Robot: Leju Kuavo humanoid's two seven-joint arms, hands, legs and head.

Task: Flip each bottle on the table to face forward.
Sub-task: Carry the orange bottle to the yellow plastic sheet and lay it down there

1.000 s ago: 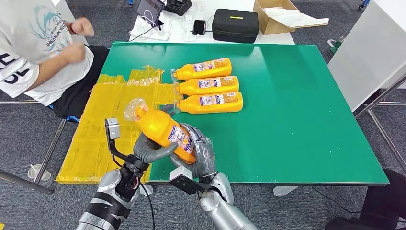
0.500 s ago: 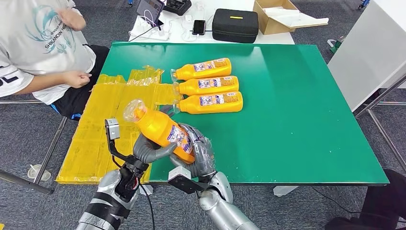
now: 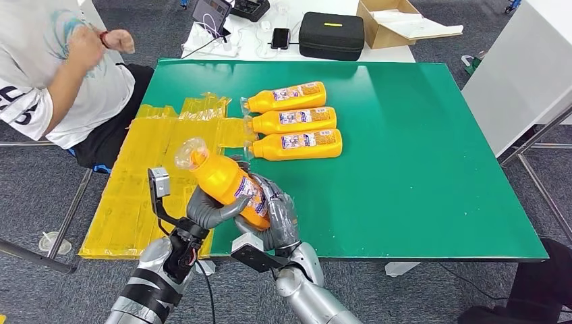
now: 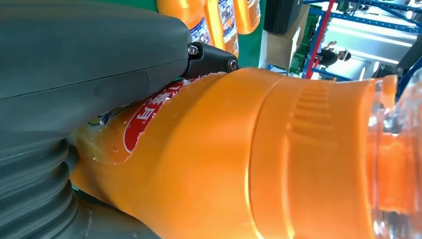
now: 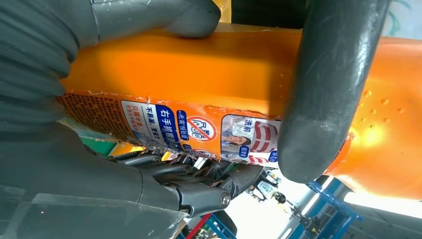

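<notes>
An orange bottle (image 3: pixel 226 181) with a clear cap is held up over the table's front-left corner, tilted with its cap up and to the left. My left hand (image 3: pixel 208 208) grips its middle from the left, and my right hand (image 3: pixel 275 217) holds its lower end from the right. Up close, the left wrist view has the bottle (image 4: pixel 259 164) pressed against my left hand (image 4: pixel 74 74). In the right wrist view my right hand (image 5: pixel 323 79) wraps the labelled bottle (image 5: pixel 199 74). Three more orange bottles (image 3: pixel 291 96) (image 3: pixel 297 120) (image 3: pixel 301 144) lie side by side on the green table (image 3: pixel 418 169), caps to the left.
Yellow plastic wrappers (image 3: pixel 145 182) cover the table's left edge. A person in a white shirt (image 3: pixel 47 67) sits at the far left with arms raised. A black case (image 3: pixel 332 35), a cardboard box (image 3: pixel 391 23) and a phone (image 3: pixel 280 38) lie on the white table behind.
Both hands still hold the bottle about where it was. The person's arms have moved.
</notes>
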